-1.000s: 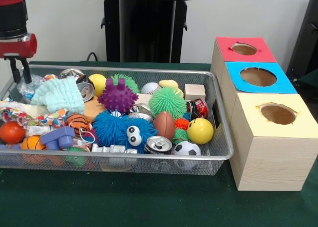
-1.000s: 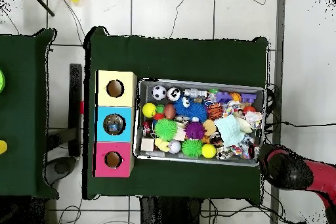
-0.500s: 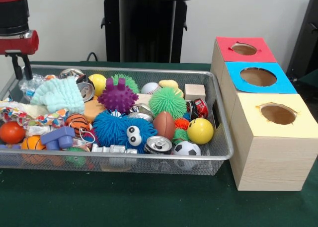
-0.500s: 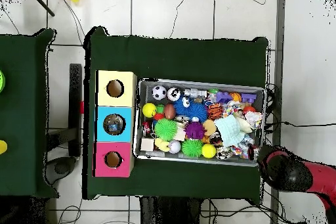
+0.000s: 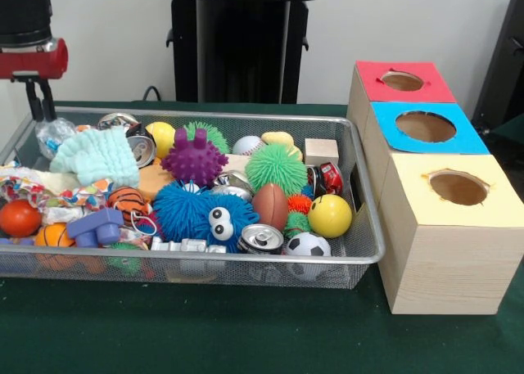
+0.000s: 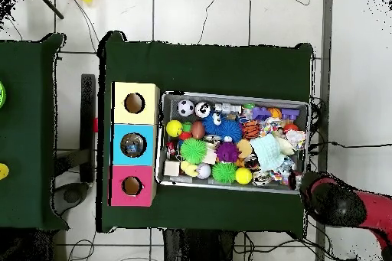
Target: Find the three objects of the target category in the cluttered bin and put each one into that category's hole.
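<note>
Hovering gripper (image 5: 37,104), fingers close together, gripping crinkled plastic wrap (image 5: 56,134) at wire bin's (image 5: 360,227) corner; best lift straight, clear of rim.

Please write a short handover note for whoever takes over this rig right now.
End effector: above the bin's far corner, holding the clear plastic wrap; it is closed on the wrap.
Bin: still packed, with balls, cans, spiky toys, a cloth and a wooden block.
Boxes: red, blue and yellow holes stand beside the bin; something sits in the blue one in the overhead view.
Left: finding and sorting.
</note>
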Robot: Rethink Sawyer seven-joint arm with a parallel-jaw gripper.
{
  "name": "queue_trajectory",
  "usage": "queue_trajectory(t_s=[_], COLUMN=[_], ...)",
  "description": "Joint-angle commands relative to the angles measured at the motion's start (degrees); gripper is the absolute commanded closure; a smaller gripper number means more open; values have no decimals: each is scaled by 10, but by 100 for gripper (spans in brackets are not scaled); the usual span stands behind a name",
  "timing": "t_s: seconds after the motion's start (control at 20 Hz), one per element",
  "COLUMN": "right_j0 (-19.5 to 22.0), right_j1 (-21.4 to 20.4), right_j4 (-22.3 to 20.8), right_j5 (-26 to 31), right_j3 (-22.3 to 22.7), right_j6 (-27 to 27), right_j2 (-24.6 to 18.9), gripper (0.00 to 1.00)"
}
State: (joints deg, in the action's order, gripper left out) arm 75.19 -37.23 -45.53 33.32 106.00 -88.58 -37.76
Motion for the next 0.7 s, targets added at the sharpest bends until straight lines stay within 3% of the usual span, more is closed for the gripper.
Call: queue_trajectory(t_s=[0.05,0.3,0.7], right_j0=[-6,-11,-13], right_j1=[-60,-87,-81], right_j4=[51,83,95], right_j5=[87,104,95], right_j3=[52,62,63], right_j6=[106,109,108], right_j2=[-44,-58,-72], gripper=[100,100,100])
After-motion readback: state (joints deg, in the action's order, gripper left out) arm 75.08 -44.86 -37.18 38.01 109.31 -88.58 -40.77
